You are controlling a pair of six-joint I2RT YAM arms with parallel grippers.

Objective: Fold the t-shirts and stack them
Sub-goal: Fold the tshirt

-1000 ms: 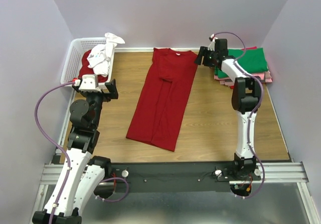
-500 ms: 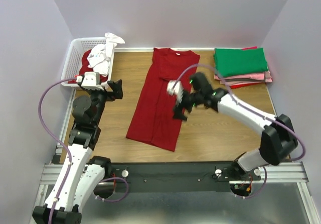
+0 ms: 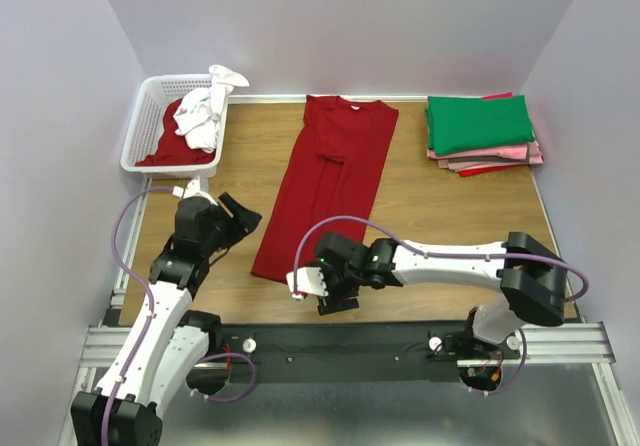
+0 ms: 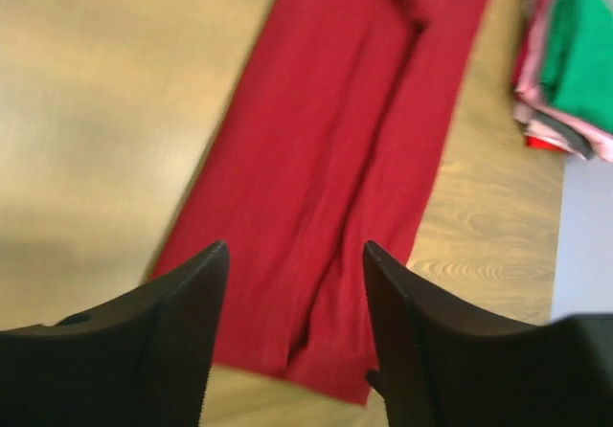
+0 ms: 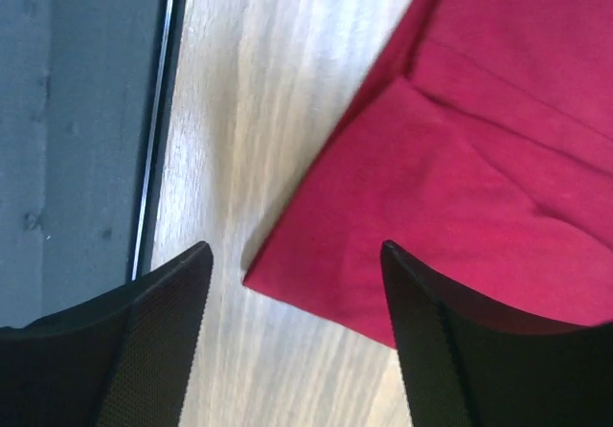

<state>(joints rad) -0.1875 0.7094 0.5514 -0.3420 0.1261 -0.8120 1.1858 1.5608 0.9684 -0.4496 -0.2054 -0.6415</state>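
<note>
Right gripper (image 3: 331,300) now over hem of narrow, lengthwise-folded dark red t-shirt (image 3: 330,191)

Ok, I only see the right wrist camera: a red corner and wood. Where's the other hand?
Observer: The left hand is open, just left of the shirt's near end.
Kid: Any shirts folded already?
Observer: Yes, a stack with green on top, in the far right corner.
Kid: More to do?
Observer: A white one and a red one, crumpled in the basket.
</note>
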